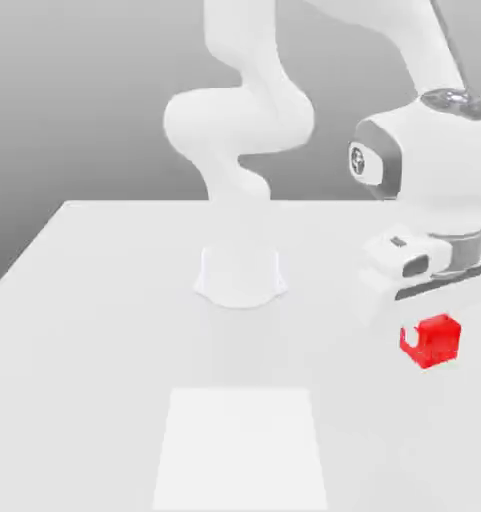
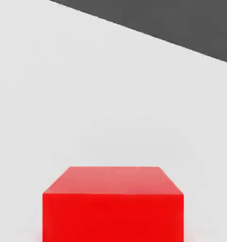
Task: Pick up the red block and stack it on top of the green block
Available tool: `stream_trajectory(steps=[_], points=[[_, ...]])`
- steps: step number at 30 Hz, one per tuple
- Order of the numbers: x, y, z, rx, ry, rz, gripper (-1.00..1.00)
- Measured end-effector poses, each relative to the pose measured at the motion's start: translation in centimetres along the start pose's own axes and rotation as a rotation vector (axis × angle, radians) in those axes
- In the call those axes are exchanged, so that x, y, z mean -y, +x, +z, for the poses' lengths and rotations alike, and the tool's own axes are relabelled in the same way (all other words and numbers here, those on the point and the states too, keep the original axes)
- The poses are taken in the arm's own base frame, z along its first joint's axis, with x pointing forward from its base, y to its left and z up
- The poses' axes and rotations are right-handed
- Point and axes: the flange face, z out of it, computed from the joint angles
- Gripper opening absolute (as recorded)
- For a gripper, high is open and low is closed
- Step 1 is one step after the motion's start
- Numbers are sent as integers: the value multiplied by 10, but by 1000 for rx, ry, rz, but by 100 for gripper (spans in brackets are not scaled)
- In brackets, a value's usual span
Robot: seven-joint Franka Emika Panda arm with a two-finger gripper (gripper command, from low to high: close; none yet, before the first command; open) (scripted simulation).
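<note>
exterior view: my claw (image 1: 425, 338) is clenched on the red block (image 1: 442, 342), toward the exterior view's right. assessment: likely light and rigid, unlikely to crush; flat matte faces should resist slipping. recommended hold: opposite side faces, centred, kept level.

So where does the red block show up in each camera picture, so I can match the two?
Exterior view: the red block is toward the view's right, a bit below mid-height, just under the robot's hand.
Hand view: the same block is in the picture, with two of its faces showing.
Shared landmark: the pale tabletop, seen around the block in both.
</note>
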Motion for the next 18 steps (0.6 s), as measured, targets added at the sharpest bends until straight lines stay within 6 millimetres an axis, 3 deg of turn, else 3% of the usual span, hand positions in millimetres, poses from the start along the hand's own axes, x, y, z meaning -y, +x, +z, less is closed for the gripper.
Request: stream_trajectory(steps=[4,7,13,15,18], points=[[27,-79,2,12,-11,-308,-100],[37,-144,7,18,-26,-552,-100],[21,-259,19,19,-68,-1033,-100],[8,-292,24,15,-85,-1189,-100],[-2,-305,36,2,-117,-1274,-100]])
